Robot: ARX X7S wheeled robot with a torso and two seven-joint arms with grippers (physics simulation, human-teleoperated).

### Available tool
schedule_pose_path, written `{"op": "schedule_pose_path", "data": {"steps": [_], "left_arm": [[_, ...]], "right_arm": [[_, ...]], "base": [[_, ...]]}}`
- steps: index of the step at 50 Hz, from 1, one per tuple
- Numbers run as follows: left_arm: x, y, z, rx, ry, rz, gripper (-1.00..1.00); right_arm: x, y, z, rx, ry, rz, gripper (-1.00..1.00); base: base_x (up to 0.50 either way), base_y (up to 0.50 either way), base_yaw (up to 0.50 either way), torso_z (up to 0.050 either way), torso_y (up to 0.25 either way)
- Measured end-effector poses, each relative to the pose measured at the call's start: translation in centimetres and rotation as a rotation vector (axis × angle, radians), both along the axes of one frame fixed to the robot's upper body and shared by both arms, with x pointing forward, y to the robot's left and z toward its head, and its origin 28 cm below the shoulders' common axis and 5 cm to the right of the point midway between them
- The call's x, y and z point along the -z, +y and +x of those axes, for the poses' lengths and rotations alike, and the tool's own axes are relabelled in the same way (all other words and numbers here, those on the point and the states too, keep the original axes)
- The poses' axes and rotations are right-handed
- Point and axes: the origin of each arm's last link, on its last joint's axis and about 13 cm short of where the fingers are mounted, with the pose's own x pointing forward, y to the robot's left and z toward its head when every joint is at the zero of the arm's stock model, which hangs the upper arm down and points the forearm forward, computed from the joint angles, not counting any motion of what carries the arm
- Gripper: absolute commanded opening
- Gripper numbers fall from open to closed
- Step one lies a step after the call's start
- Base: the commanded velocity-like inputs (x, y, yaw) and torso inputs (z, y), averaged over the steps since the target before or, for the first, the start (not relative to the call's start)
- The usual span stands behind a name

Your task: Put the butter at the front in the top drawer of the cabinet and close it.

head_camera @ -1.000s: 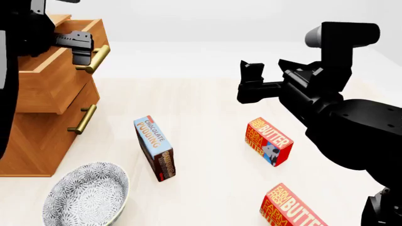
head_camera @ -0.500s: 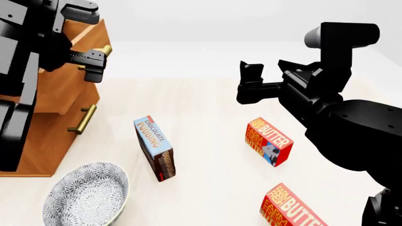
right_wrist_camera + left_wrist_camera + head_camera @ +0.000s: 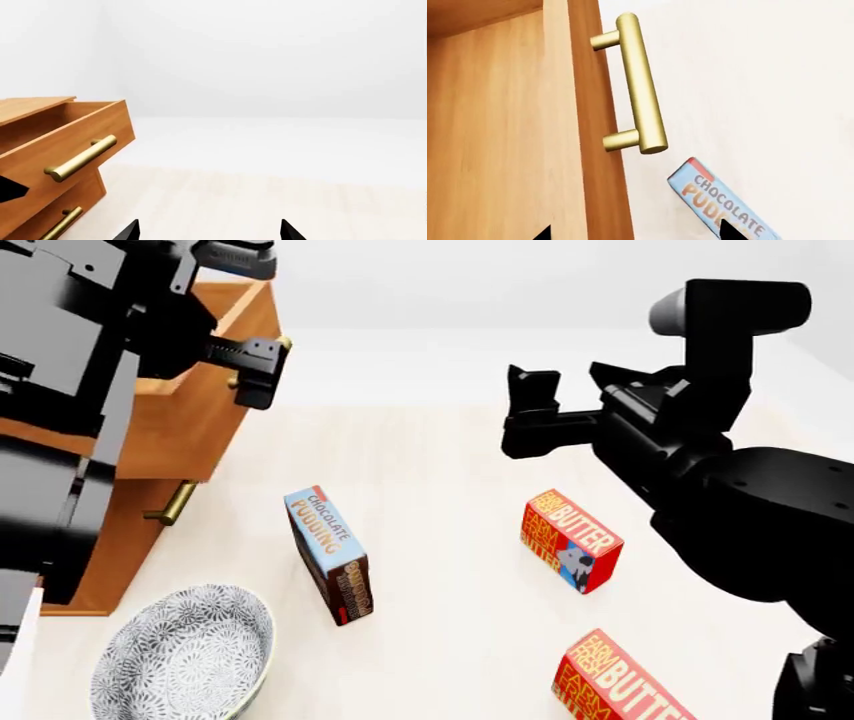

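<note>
Butter point(image 3: 621, 680) lies at the front of the table point(image 3: 441, 470), untouched; a second butter box point(image 3: 571, 540) sits behind it, pudding box point(image 3: 328, 553) to their left, bowl point(image 3: 183, 652) by the cabinet point(image 3: 114, 530). Top drawer point(image 3: 200, 415) partly pulled out, handle point(image 3: 639, 82) free. Left gripper point(image 3: 254, 368) spread, at the drawer's front, still drawing it out. Right gripper point(image 3: 531, 410) spread, empty, raised over the table.

"CHOCOLATE PUDDING" runs along the blue box point(image 3: 330, 554); "FARM FRESH BUTTER" in yellow letters stands on the front butter point(image 3: 618, 683) and on the second red box point(image 3: 571, 540) behind it
</note>
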Motion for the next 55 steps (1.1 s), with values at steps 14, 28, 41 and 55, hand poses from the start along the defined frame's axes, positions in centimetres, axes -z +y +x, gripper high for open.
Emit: {"op": "schedule_pose_path", "data": {"steps": [14, 28, 41, 55], "left_arm": [[-0.6, -2.4, 0.3, 0.127, -0.015, -0.043, 1.00], [-2.6, -4.3, -0.1, 0.221, -0.084, -0.059, 1.00], [-7.2, -5.9, -2.3, 0.315, -0.308, -0.104, 1.00], [-6.5, -5.1, -6.1, 0.343, -0.747, -0.048, 1.00]], "right_arm": [[-0.1, -0.3, -0.4, 0.006, -0.008, 0.007, 1.00], [-0.2, -0.5, -0.9, 0.011, -0.018, 0.014, 1.00], [-0.3, -0.6, -1.2, 0.009, -0.028, 0.019, 1.00], [-0.1, -0.8, -1.3, 0.011, -0.033, 0.027, 1.00]], "base": [[0.00, 0.00, 0.00, 0.000, 0.000], [0.00, 0.00, 0.00, 0.000, 0.000], [0.00, 0.00, 0.00, 0.000, 0.000], [0.00, 0.00, 0.00, 0.000, 0.000]]}}
